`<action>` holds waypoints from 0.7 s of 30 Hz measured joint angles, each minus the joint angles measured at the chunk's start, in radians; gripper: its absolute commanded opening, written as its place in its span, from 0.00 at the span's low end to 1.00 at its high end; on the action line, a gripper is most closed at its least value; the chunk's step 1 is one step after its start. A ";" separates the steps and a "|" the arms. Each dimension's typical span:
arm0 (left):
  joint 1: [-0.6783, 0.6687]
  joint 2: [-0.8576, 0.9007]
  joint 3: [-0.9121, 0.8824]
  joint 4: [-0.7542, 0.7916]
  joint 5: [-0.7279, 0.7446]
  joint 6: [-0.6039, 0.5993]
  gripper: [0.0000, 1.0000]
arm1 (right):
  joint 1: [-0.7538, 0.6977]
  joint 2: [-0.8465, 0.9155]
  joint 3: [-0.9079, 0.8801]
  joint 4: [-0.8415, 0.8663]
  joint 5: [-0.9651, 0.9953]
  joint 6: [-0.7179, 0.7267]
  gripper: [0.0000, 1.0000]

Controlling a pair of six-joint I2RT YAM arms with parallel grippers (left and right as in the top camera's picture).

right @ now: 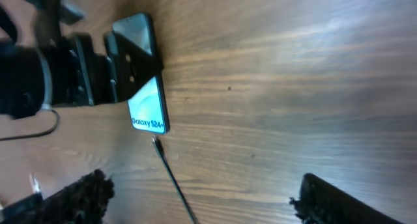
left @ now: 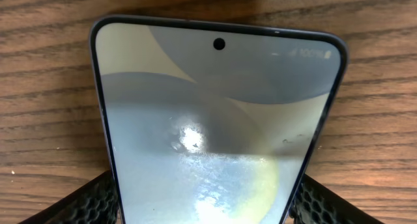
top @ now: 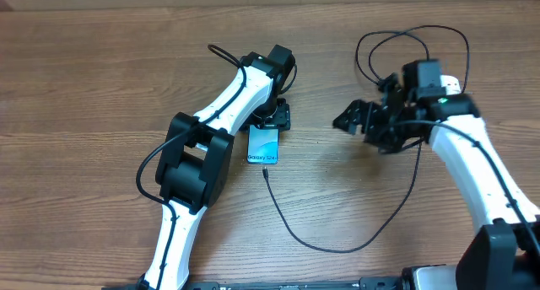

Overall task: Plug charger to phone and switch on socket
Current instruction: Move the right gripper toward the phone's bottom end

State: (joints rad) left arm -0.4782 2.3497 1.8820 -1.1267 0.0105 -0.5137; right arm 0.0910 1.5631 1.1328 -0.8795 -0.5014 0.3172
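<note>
Phone [left: 208,139], flat on table [top: 84,88], clamped by its long edges in left gripper [left: 208,208]; charger [right: 158,148] tip loose just beside its lower edge, unplugged; right gripper [top: 354,120] wide, empty, well apart; hazard: thin cable slipping, tip skewing off port.

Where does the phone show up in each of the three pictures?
Overhead: the phone sits at centre.
Left wrist: the phone fills the picture.
Right wrist: the phone lies upper left.
Shared landmark: the left pincer, its black fingers clasping the phone's sides.
</note>
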 measured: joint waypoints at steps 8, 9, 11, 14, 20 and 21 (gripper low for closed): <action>0.000 0.000 0.000 0.000 -0.001 0.000 0.84 | 0.078 0.001 -0.236 0.333 -0.008 0.145 1.00; 0.000 0.000 0.000 -0.001 0.000 0.000 0.85 | 0.087 0.001 -0.259 0.377 -0.008 0.157 1.00; 0.001 0.000 -0.002 -0.001 0.002 0.000 0.87 | 0.113 0.001 -0.304 0.463 -0.008 0.179 1.00; 0.003 0.000 -0.002 0.000 0.004 0.000 0.91 | 0.156 0.001 -0.343 0.553 -0.007 0.218 1.00; 0.002 0.000 -0.002 0.004 0.004 0.000 0.92 | 0.219 0.002 -0.353 0.639 0.039 0.310 1.00; 0.002 0.000 -0.002 0.005 0.004 0.000 0.92 | 0.220 0.002 -0.353 0.651 0.050 0.322 1.00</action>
State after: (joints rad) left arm -0.4763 2.3497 1.8805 -1.1221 0.0143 -0.5137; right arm 0.3111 1.5646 0.7795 -0.2287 -0.4515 0.6388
